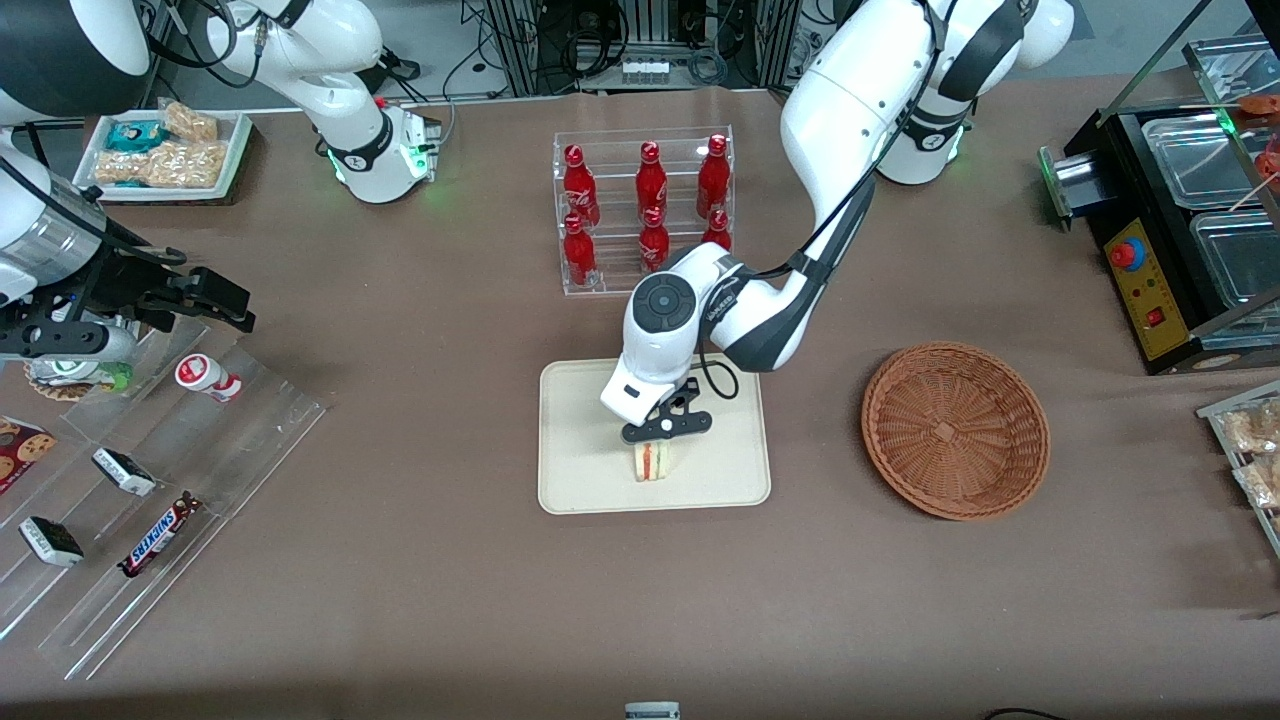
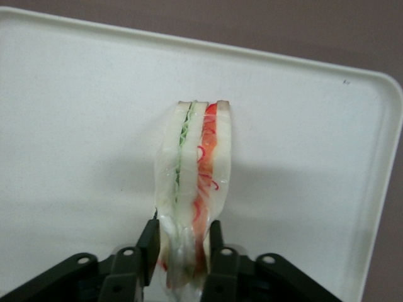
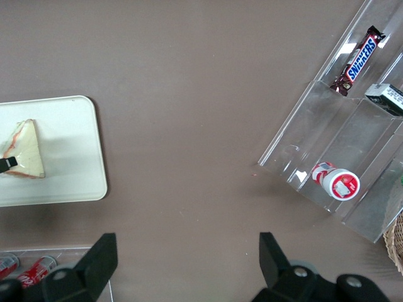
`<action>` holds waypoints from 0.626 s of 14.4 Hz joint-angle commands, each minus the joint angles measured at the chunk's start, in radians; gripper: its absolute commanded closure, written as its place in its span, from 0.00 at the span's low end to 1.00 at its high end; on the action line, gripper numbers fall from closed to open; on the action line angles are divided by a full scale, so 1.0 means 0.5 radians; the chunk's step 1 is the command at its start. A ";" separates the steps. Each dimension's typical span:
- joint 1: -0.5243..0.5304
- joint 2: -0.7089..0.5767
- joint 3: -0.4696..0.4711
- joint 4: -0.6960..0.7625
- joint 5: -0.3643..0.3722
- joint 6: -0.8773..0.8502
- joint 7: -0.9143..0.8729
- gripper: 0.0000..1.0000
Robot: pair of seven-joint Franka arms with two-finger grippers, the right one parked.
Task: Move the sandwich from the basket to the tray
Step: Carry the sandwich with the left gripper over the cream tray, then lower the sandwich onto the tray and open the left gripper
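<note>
Brown matte desk (image 1: 420, 330); smooth cream tray (image 1: 580, 480) bears the wrapped triangular sandwich (image 2: 195, 182), clamped by the pincer (image 2: 181, 251); woven basket (image 1: 955, 430) nearby.

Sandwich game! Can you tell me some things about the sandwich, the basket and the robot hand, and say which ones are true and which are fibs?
1. The sandwich is over the tray. True.
2. The gripper is open and away from the sandwich. False: its fingers pinch the sandwich.
3. The basket holds a sandwich. False: nothing shows in it.
4. The sandwich has green and red filling. True.
</note>
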 commanded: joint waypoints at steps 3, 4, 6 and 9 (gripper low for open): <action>0.009 -0.320 0.038 0.009 0.051 -0.291 -0.076 0.00; 0.043 -0.409 0.035 0.006 0.060 -0.395 -0.055 0.00; 0.064 -0.553 0.035 0.013 0.057 -0.597 -0.052 0.00; 0.178 -0.692 0.032 -0.006 0.051 -0.800 0.000 0.00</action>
